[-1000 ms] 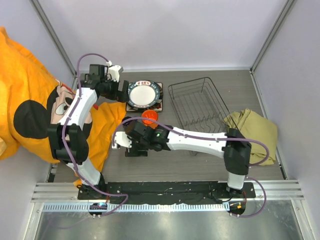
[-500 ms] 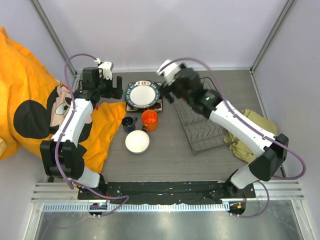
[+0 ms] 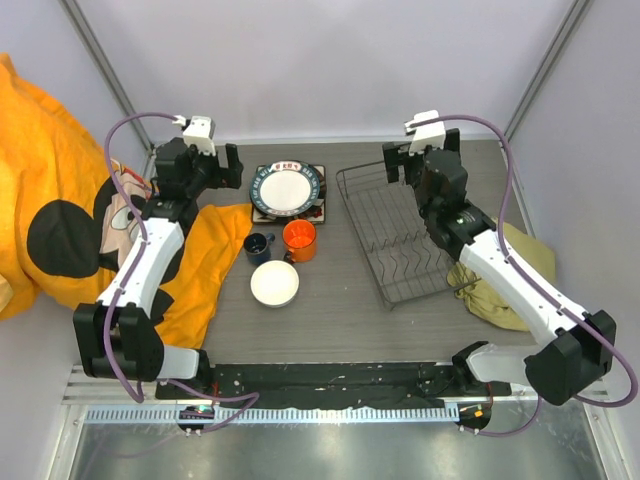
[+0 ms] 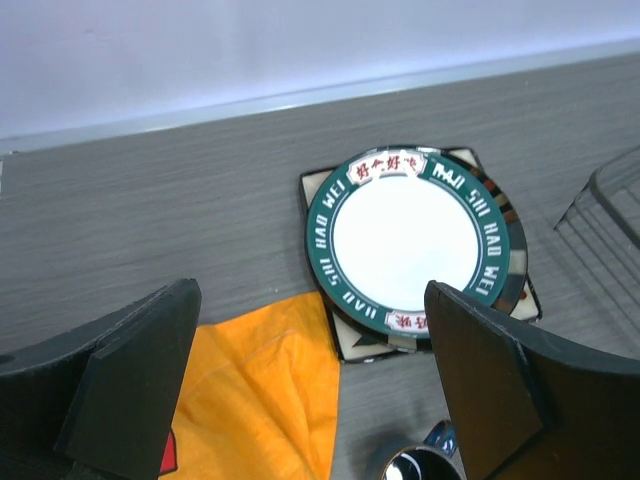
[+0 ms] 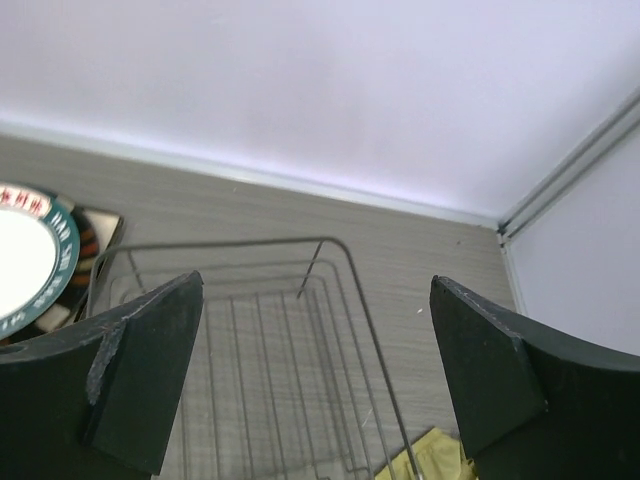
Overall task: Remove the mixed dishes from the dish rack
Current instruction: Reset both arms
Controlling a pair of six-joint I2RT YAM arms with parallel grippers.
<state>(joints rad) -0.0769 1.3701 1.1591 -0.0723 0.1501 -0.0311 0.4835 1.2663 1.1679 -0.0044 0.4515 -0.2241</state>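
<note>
Top external view: the rectangular dark wire dish rack (image 3: 400, 236) sits on the grey table (image 3: 340, 320), right of centre. Its far right side is near the crumpled olive cloth (image 3: 512, 262). I see no dish left between its prongs, and the right wrist view shows only bare wires.

All six dishes are out on the table, left of the rack:
- The round dark-rimmed white-centred plate (image 3: 287, 190) lies flat on top of a second round, dark plate and the square cream plate (image 4: 345, 345), which shows only at its corners.
- The orange mug (image 3: 299, 238) stands upright just in front of that stack.
- The small dark-blue cup (image 3: 259, 246) is just beside the mug on the left.
- The plain white bowl (image 3: 274, 283) sits nearer me, close to both.
- The orange cartoon-mouse cloth (image 3: 215, 262) drapes along the left edge, next to the cup.

My left gripper (image 3: 228, 168) hovers raised beside the plate stack, jaws spread wide, nothing between them. My right gripper (image 3: 401, 165) hangs over the far end of the rack, jaws also wide and empty.

As I read it, the unloading is done and this is the wrap-up. No grasp is needed next. I'd pull both arms back toward their bases, keeping the right one high enough to clear the rack's rim and the left one clear of the stacked plates.
</note>
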